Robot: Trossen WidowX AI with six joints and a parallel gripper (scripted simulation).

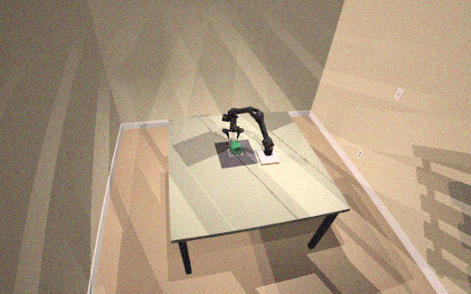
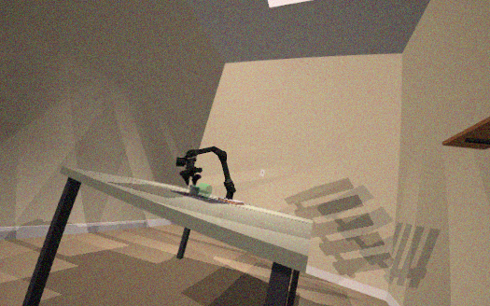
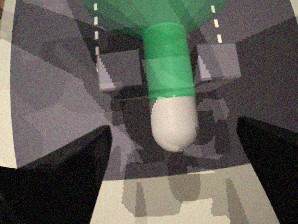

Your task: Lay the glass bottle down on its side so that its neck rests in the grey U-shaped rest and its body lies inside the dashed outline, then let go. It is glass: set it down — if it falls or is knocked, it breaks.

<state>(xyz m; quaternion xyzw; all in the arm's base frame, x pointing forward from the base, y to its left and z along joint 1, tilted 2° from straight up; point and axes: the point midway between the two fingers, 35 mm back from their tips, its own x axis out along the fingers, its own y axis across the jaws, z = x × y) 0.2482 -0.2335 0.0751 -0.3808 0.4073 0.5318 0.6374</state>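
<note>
My arm (image 1: 259, 117) (image 2: 225, 160): matte blk, slim links, chunky joints. Blk gripper (image 1: 232, 136) (image 2: 190, 183) (image 3: 174, 125), 2 tapered fingers, at 9 o'clock end in top cam.

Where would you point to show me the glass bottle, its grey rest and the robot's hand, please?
glass bottle (image 3: 169, 67): wrist view, green neck
grey rest (image 3: 121, 70): wrist view, left block
hand (image 3: 175, 125): wrist view, between its fingertips

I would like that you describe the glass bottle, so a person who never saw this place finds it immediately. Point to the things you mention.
Find the table (image 1: 207, 197) (image 2: 253, 229), then the dark mat (image 1: 225, 162) on it. The bottle (image 1: 236, 145) (image 2: 203, 189) (image 3: 169, 70) lies there on its side, its neck between two grey blocks (image 3: 120, 71). Unlike the grey blocks, it is green, see-through and rounded, with a white tip.
</note>
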